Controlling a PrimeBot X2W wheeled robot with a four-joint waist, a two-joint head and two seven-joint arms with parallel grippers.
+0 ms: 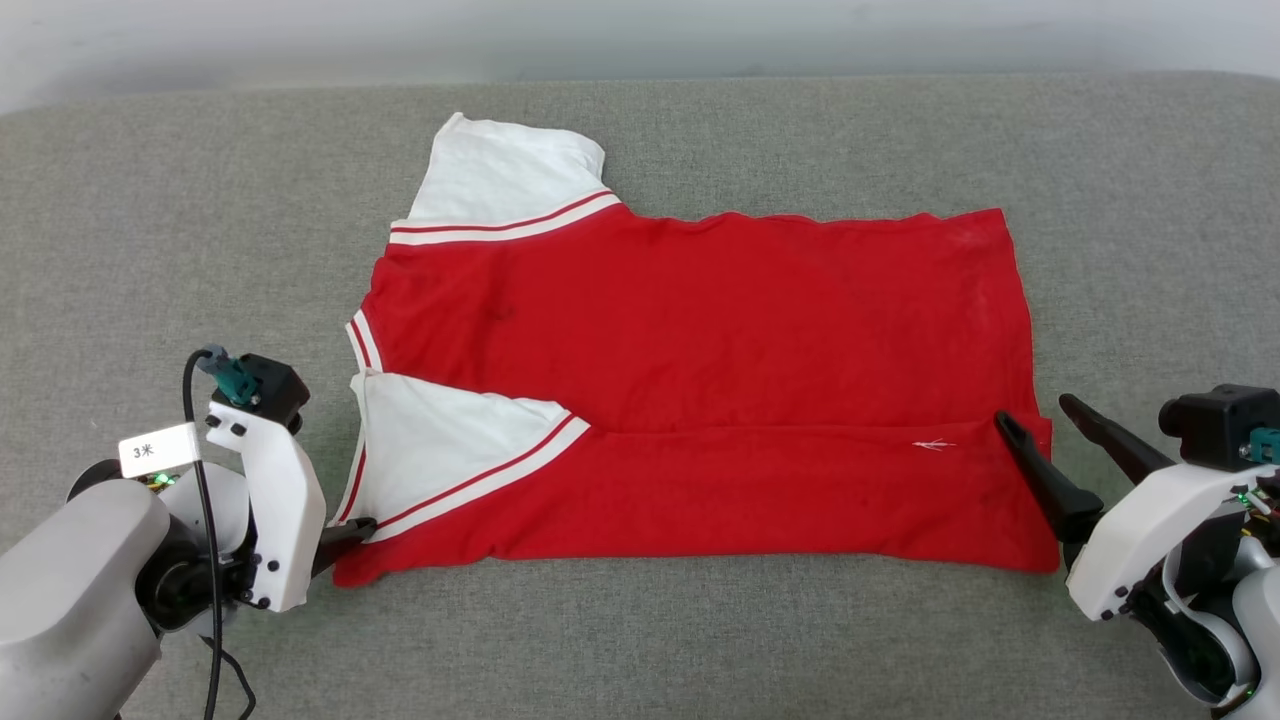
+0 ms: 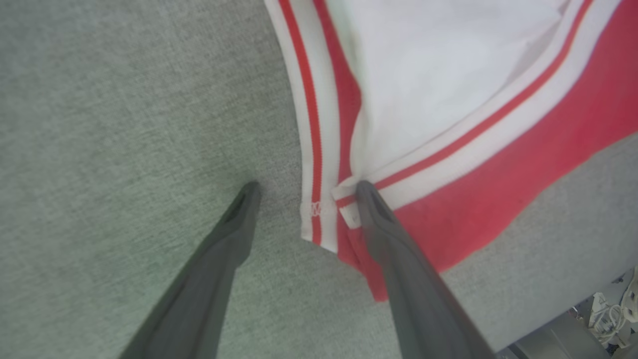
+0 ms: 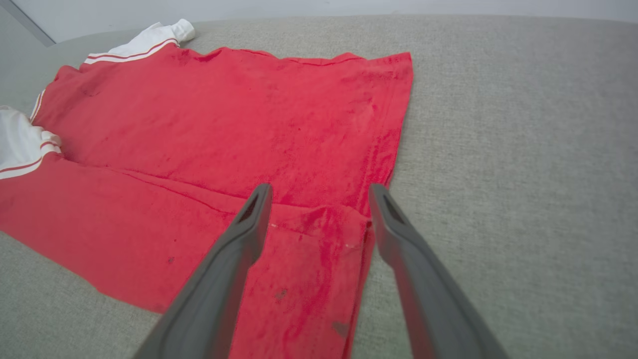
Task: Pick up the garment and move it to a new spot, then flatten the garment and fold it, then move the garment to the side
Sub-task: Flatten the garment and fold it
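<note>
Closest in, my left end effector [image 1: 350, 530] sits at the lower left with its two fingers spread apart. In the left wrist view one finger rests on bare grey cloth. The other tip is right at the striped seam, at the near left corner of the shirt [image 1: 700, 330]. Nothing is pinched between them. There's a little white tag [image 1: 158, 450] on that arm, next to a black cable [image 1: 205, 500].

Over on the lower right, my right end effector [image 1: 1035, 410] is spread wide too, holding nothing. Its fingers point in over the near right corner of the shirt, and the right wrist view has the hem edge running between the two tips.

So the shirt lies flat on the grey cloth-covered desk [image 1: 640, 640], sideways to me, collar end on my left and hem on my right. Its near long edge is folded up toward the middle, with the near sleeve [image 1: 440, 440] lying white on top of the red. A tiny white logo [image 1: 933, 445] sits by the fold line, close to my right fingers.

Farther back, the far sleeve [image 1: 500, 180] sticks out past the red body, not folded in. Beyond that is more grey desk, then a pale wall [image 1: 640, 30].
</note>
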